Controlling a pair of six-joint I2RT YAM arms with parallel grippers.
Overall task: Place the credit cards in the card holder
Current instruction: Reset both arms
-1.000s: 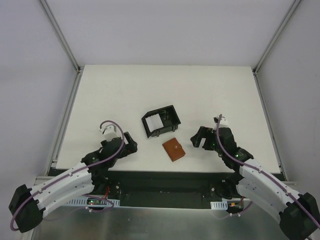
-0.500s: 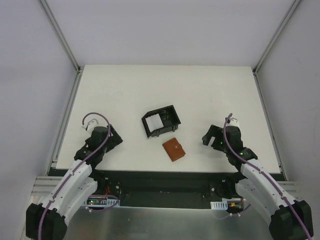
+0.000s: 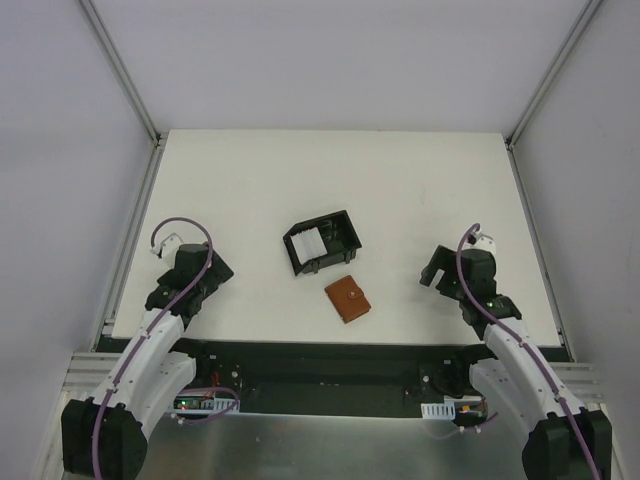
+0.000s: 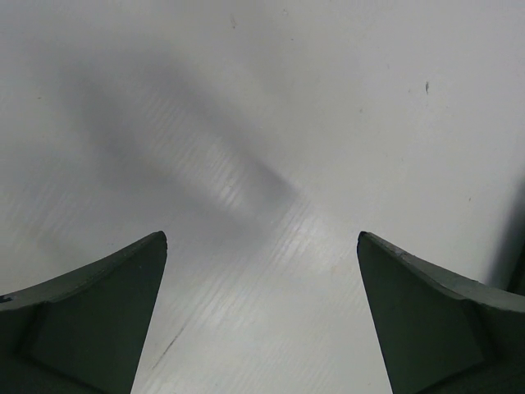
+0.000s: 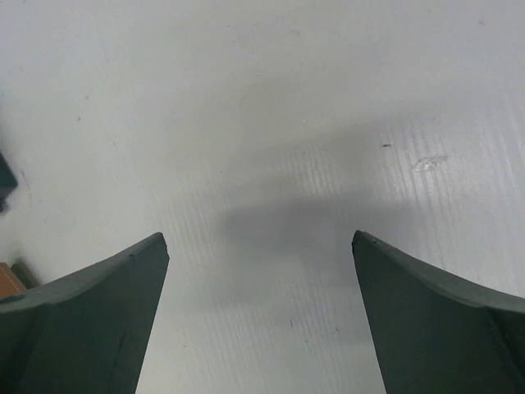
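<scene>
Left gripper (image 4: 261, 238): it hangs over bare table (image 3: 330, 180) near the left edge, towards the near-left corner. Its fingers (image 4: 98, 320) are spread wide, with only white surface and a soft shadow between them; they hold nothing.

Container: a small black open-topped box with angled walls, standing around the middle of the table, somewhat nearer the near edge than the far edge. Its long axis runs roughly left to right and is slightly turned, so the right end sits a little closer to the far edge. The front wall faces the near edge.

Credit cards (image 3: 308, 243): a pale, white-to-grey block seen from above in the left part of the box, inside its walls, with faint lines across it. How many cards there are cannot be told.

Card holder: brown and folded, it lies flat just beside the box on its near-right side and apart from it, turned diagonally.

Right gripper (image 5: 258, 237): it hangs over bare table near the right edge, well apart from the card holder. Its fingers (image 5: 90, 320) are likewise spread wide and hold nothing. A brown sliver shows at the left border of the right wrist view.
</scene>
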